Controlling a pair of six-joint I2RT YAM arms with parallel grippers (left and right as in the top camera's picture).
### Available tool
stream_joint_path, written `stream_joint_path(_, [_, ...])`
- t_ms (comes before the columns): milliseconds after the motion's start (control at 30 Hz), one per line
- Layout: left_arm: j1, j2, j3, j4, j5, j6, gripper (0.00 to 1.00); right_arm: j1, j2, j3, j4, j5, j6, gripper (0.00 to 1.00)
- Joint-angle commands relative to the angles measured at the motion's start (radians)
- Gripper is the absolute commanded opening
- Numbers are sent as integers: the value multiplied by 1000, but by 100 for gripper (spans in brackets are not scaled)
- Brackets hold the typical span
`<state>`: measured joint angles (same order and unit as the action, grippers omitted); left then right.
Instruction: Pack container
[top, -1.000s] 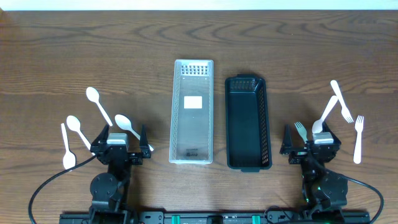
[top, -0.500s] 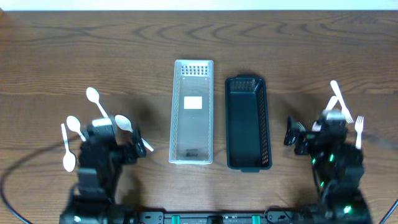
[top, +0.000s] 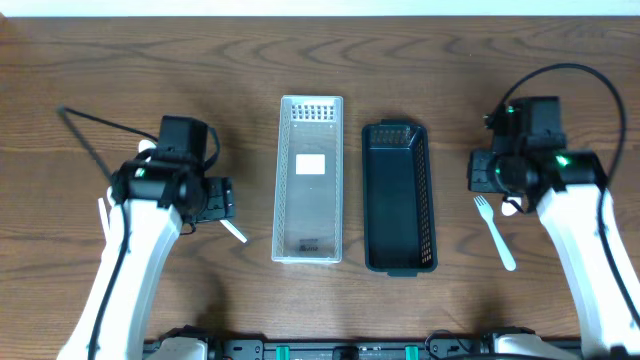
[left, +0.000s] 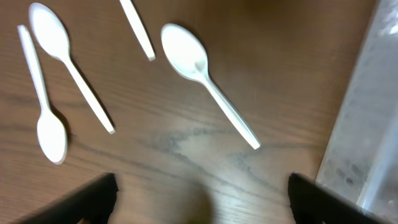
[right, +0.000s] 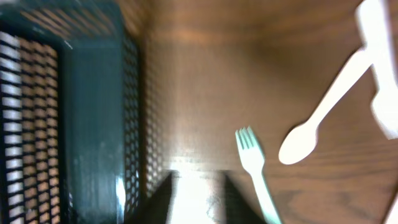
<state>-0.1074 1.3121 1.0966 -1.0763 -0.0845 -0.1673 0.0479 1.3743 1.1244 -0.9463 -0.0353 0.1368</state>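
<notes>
A clear white container and a black mesh container lie side by side mid-table. My left gripper hovers open over several white spoons left of them. The nearest spoon lies just ahead of its fingers, apart from them, and two more spoons lie further left. My right gripper hangs between the black container and a pale blue-green fork. Its jaws are drawn close together with nothing between them. A white spoon lies beyond the fork.
More white cutlery lies at the far right, mostly hidden under my right arm in the overhead view. The clear container's wall stands close on the right of my left gripper. Wood table all round.
Both arms have lifted from the table's front edge and swung forward over the cutlery on either side. The right jaws have come together. The left jaws have narrowed a little.
</notes>
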Motion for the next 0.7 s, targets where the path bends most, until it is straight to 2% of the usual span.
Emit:
stream_joint_path(0, [2,72,11,-7,-2,1,59,-5,92,5,-13,-25,50,3])
stream_joint_path(133, [2,150,11,-8,-1,1,34,8,182,5,-39,-30,50,1])
stream_joint_path(200, [2,182,11,-9,-1,1,31,21,214,5,-53,-30,50,1])
stream_joint_path(233, [2,193,10,-8,-1,1,22,27,227,5,-56,-34,50,1])
stream_joint_path(333, [2,218,9,-8,-1,0,8,45,249,5,-57,-61,49,2])
stream_joint_path(467, [2,232,8,-7,2,1,6,68,256,5,-62,-121,49,7])
stream_joint_path(667, [2,232,4,15,56,1,6,107,256,5,-72,-142,50,7])
